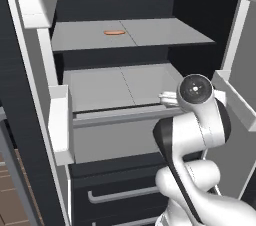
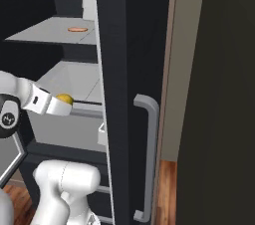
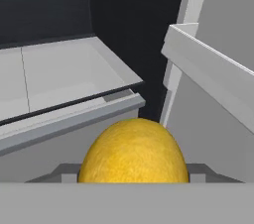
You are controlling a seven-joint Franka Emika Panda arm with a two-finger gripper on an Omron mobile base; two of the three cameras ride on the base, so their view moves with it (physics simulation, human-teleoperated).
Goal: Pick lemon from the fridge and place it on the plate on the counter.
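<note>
The lemon (image 3: 133,151) is pinched across its middle by the gripper (image 2: 63,103), just outside the fridge (image 1: 120,85) drawer. It is judged light, firm, round, and liable to roll.

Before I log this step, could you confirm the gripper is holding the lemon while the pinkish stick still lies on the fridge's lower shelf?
Not quite: the pinkish stick lies on the upper shelf, as the left base view shows. The gripper does hold the lemon.
</note>
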